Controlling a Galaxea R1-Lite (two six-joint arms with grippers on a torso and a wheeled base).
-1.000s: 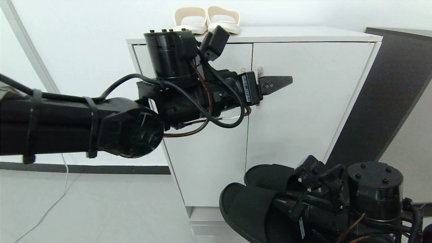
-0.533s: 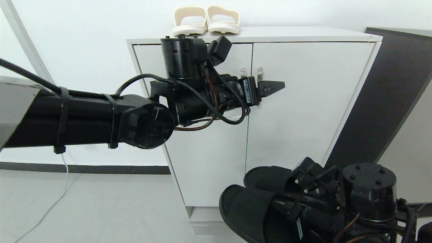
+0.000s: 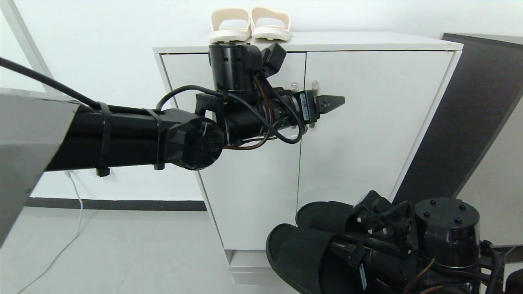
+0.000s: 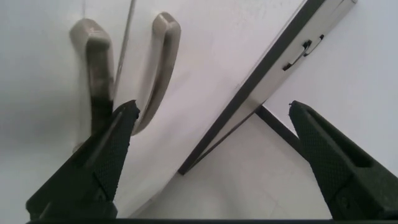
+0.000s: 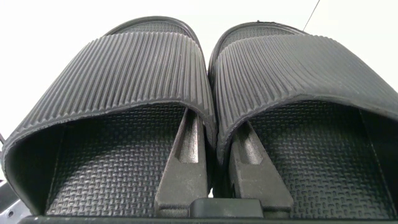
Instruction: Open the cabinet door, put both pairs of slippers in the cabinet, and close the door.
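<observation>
At the left gripper (image 4: 211, 155), jaws spread wide and holding nothing: two door handles (image 4: 160, 62) just ahead, beside one finger. Cabinet (image 3: 367, 122) doors are shut. Cream slippers (image 3: 249, 24) sit above it on the cabinet top. Well below it, the right gripper (image 5: 217, 124) pinches the black slippers (image 5: 143, 74) by their adjoining inner sides. Judgement: opening not yet done; both stowings and the closing remain.

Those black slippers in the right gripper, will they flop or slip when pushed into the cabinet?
Probably stiff: the black slippers show firmly arched straps while sticking out from the right gripper. Likely light, since one pinch on their inner walls carries both. The ribbed, studded surface should resist slipping.
</observation>
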